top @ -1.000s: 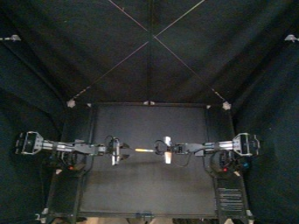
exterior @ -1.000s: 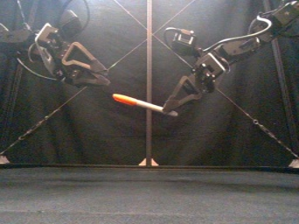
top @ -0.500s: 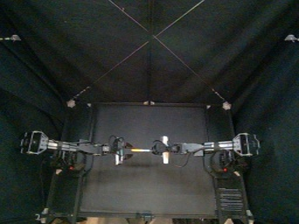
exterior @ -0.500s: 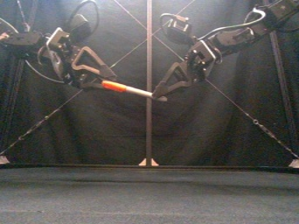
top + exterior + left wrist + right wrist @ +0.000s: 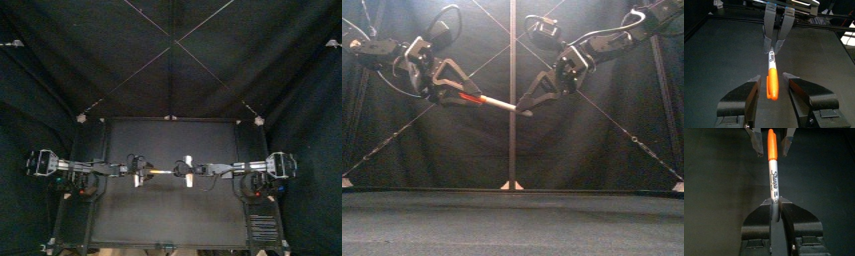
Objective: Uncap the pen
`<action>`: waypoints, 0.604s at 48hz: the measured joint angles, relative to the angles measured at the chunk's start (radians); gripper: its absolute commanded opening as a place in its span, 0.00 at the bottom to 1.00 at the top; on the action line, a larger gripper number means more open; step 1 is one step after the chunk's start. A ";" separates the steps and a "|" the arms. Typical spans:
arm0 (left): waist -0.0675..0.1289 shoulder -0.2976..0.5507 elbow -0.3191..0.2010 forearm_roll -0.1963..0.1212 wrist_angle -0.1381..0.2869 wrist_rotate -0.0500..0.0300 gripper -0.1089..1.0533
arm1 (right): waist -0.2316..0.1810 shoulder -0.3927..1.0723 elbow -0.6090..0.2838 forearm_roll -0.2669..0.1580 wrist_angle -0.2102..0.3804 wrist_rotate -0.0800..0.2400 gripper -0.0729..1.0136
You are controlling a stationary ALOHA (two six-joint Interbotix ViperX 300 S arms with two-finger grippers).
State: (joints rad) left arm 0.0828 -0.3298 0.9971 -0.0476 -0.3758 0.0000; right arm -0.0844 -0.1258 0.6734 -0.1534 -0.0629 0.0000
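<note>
Pen (image 5: 773,178) clamped in right hand (image 5: 775,201). Left hand (image 5: 771,77) held apart astride orange cap (image 5: 772,86). Off-centre closure judged likely to skew pen, cap missed.

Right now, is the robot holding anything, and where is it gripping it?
A pen, in mid-air. The right arm's fingers pinch its white end; the left arm's fingers sit open around the orange cap.

surface: small black table (image 5: 167,215) | finish: matte, dark, flat | bounds: black curtain (image 5: 171,60) behind and both sides | front: open
</note>
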 measured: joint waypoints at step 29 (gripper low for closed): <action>0.000 -0.017 0.009 -0.002 0.005 0.0031 0.45 | -0.002 0.000 0.002 -0.002 -0.002 0.005 0.48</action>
State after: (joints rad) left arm 0.0828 -0.3467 1.0063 -0.0491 -0.3712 0.0031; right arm -0.0859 -0.1258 0.6750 -0.1549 -0.0644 0.0046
